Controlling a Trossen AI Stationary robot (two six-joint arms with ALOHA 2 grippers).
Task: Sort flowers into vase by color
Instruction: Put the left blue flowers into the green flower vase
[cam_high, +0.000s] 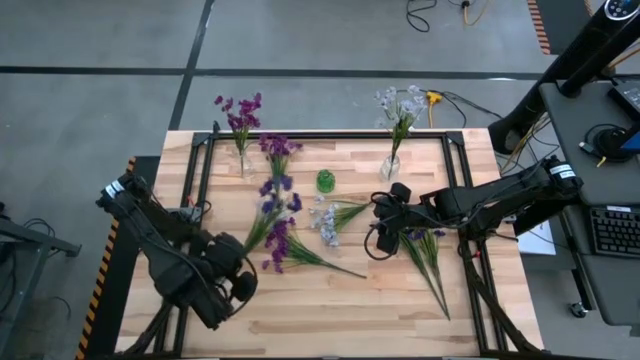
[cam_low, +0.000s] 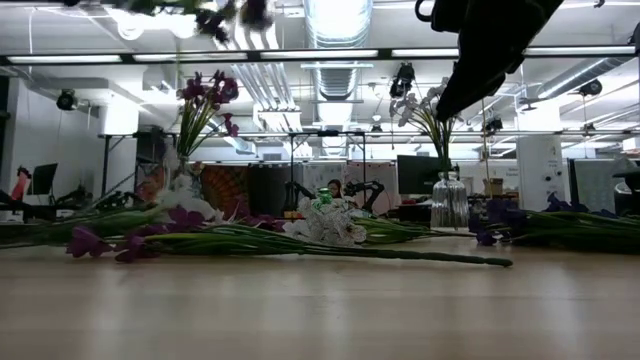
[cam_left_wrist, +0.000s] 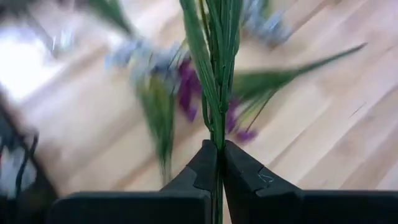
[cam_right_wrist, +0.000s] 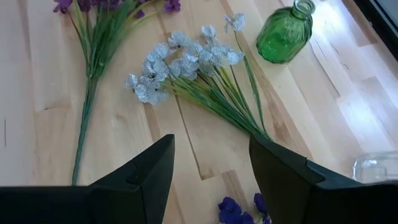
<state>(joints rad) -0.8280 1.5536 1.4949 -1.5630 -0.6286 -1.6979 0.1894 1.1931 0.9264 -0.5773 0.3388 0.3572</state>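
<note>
My left gripper (cam_high: 245, 252) is at the table's near left, shut on a dark blue-violet sprig (cam_high: 273, 200), whose blossoms show high up in the low view (cam_low: 230, 14). My right gripper (cam_high: 384, 226) is open and hovers right of centre, over the stem end of a pale white-blue sprig (cam_right_wrist: 186, 62) that lies flat on the table. A magenta sprig (cam_high: 285, 245) lies at the centre, and dark blue-violet sprigs (cam_high: 428, 255) lie on the right. A green vase (cam_high: 325, 181) stands at the centre. Clear vases hold magenta flowers (cam_high: 240, 118) and pale flowers (cam_high: 400, 108). My left gripper pinches the sprig's bundle of green stems (cam_left_wrist: 217, 132) between its two fingers (cam_left_wrist: 202, 163). The stems run straight on past the fingertips, along the fingers. The sprig is lifted clear of the table, with its blossoms above the top of the wrist view.
Black frame rails (cam_high: 330, 133) run along the table's far edge and down its sides. Another purple cluster (cam_high: 278, 148) shows near the magenta vase. Bare wood (cam_high: 330, 315) lies along the near edge. A desk with a keyboard (cam_high: 612, 230) stands to the right of the table.
</note>
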